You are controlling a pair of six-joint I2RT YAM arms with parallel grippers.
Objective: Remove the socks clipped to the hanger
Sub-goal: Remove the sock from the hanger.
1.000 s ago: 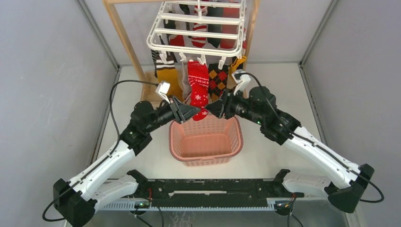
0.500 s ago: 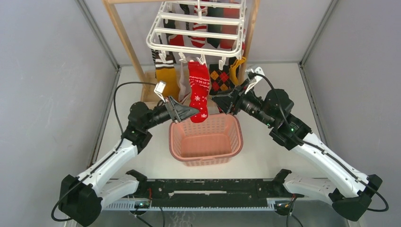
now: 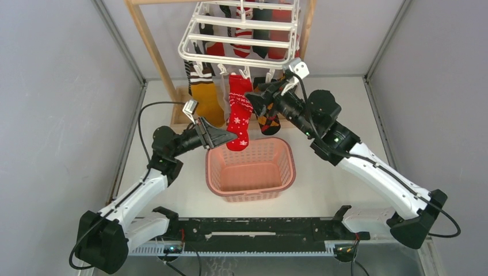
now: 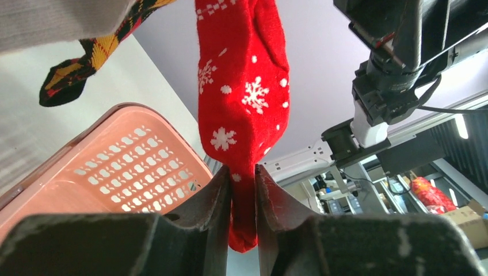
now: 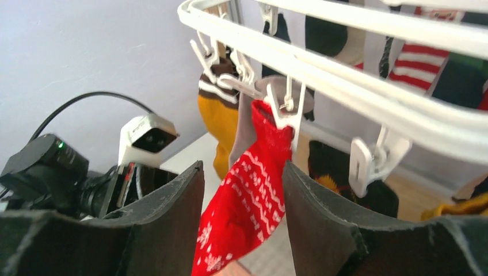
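White tabletop between grey walls carries a pink plastic lattice basket near the arm bases. Just above its far left rim, the left gripper is pinched tight on the toe of a red snowflake-patterned sock. That sock hangs from a small white clip on the white plastic rectangular hanger. Higher up, the right gripper is spread wide, its fingers just short of the sock's upper part, holding nothing. A mustard yellow sock hangs alongside, near a tall wooden stand.
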